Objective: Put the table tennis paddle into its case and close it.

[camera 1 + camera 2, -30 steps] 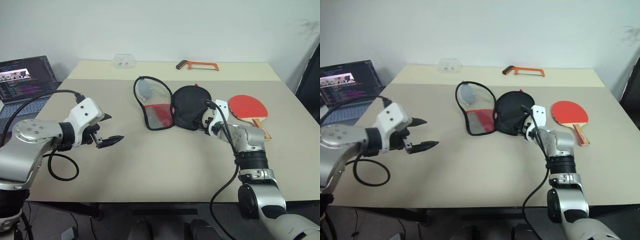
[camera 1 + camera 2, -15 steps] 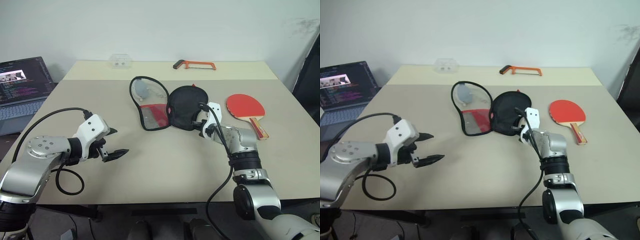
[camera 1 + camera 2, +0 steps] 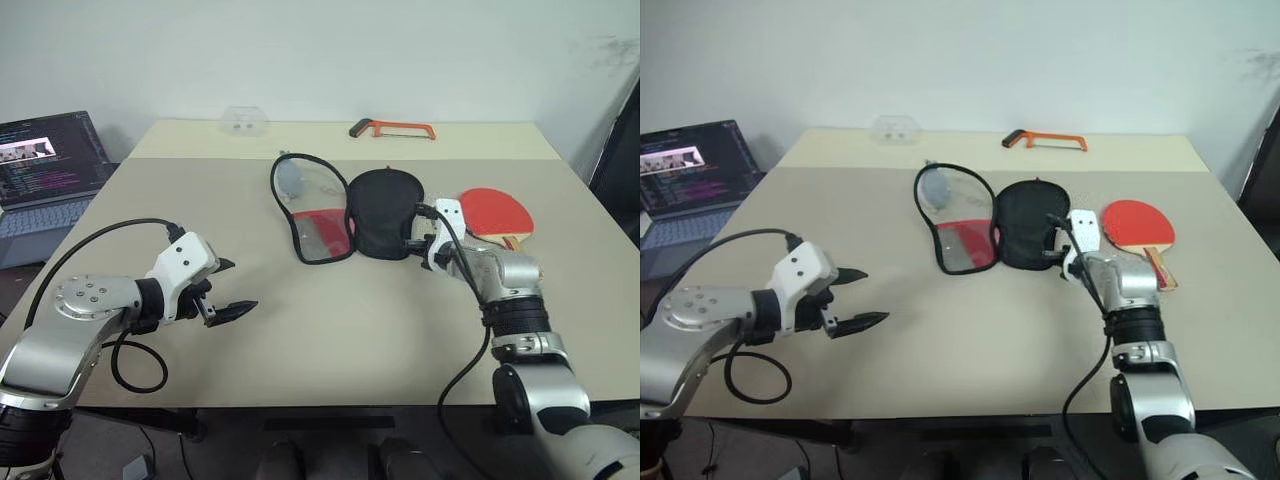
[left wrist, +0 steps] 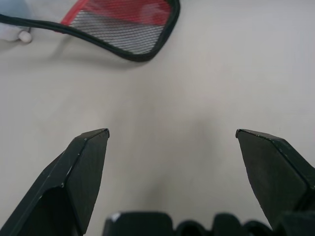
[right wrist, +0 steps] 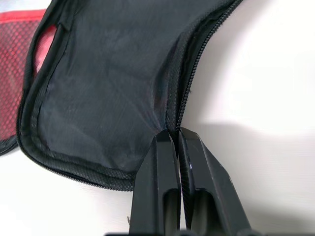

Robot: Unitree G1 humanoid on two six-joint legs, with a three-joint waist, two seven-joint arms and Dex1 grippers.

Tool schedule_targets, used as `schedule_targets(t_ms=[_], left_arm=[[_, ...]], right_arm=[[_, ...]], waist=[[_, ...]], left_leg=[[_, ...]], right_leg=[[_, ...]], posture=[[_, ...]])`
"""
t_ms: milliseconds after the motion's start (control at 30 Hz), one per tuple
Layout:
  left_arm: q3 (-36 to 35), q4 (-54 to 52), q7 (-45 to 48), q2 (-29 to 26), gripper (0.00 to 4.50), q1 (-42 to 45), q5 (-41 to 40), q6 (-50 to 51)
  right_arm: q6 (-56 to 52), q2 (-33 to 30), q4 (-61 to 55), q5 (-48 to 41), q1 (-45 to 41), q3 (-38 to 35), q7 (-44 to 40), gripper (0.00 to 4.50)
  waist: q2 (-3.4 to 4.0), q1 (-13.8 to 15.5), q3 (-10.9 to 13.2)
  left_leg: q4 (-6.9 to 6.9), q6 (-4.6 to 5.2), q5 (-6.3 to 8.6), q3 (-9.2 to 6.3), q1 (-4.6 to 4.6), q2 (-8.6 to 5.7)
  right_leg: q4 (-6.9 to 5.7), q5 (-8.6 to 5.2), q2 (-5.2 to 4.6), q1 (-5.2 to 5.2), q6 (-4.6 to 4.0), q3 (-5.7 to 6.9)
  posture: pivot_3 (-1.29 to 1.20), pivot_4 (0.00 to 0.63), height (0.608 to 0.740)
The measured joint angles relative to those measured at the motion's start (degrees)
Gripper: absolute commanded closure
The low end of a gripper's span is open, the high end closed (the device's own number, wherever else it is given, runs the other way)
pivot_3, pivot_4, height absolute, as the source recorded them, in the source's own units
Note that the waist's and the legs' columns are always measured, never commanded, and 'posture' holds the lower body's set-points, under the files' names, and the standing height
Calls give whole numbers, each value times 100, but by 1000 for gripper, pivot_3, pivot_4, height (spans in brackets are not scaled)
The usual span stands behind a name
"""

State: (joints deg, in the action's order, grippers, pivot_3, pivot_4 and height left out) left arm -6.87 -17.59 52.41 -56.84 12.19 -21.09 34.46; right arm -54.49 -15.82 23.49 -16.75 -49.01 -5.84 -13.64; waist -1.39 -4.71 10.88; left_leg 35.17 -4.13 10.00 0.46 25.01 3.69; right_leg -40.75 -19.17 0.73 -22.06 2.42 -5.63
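Observation:
The case lies open at the table's middle, its black half [image 3: 383,222] to the right of its red and clear mesh half [image 3: 312,220]. My right gripper [image 3: 418,243] is shut on the black half's zip edge [image 5: 178,105], at its right side near the front. The table tennis paddle [image 3: 497,210], red face up, lies just right of the case, its wooden handle partly behind my right wrist. My left gripper [image 3: 230,290] hangs open over bare table, left of the case and nearer me, with nothing between its fingers [image 4: 91,157]. The mesh half's [image 4: 125,29] corner lies ahead of them.
An orange hacksaw [image 3: 392,128] and a clear plastic box [image 3: 243,121] lie by the table's far edge. A small blue-and-white soft toy lies partly under the mesh half. An open laptop [image 3: 45,160] stands off the table's left side.
My right gripper shut on the black half's edge and drew it right, toward the paddle. My left hand sank a little, still open. The camera shifted too.

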Motion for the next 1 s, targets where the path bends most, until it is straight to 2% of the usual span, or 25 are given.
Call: schedule_targets(t_ms=[200, 400, 733, 1000], left_arm=[[10, 30, 58, 21, 0, 85, 13, -23], [108, 182, 89, 66, 0, 217, 86, -125], [215, 249, 95, 96, 0, 305, 104, -154], [214, 243, 73, 183, 0, 192, 104, -155]], right_arm=[[38, -618, 208, 70, -10, 366, -838, 4431], [583, -1209, 968, 441, -386, 940, -1894, 4431], [1401, -1385, 1948, 966, -802, 1279, -2856, 4431], [1814, -1398, 2060, 1272, -834, 1395, -3198, 4431]], waist=[[-2, -1, 1], [-3, -2, 2], [-5, -3, 4], [-5, -2, 4]], left_leg=[[-13, 0, 0, 4, 0, 0], [-13, 0, 0, 7, 0, 0], [-13, -1, 0, 6, 0, 0], [-13, -1, -1, 5, 0, 0]], right_leg=[[3, -5, 1, -6, -8, -1], [3, -5, 0, -7, -8, -2], [3, -5, 0, -7, -8, -2], [2, -5, 0, -7, -8, -1]], posture=[[0, 150, 740], [0, 150, 740], [0, 150, 740], [0, 150, 740]])
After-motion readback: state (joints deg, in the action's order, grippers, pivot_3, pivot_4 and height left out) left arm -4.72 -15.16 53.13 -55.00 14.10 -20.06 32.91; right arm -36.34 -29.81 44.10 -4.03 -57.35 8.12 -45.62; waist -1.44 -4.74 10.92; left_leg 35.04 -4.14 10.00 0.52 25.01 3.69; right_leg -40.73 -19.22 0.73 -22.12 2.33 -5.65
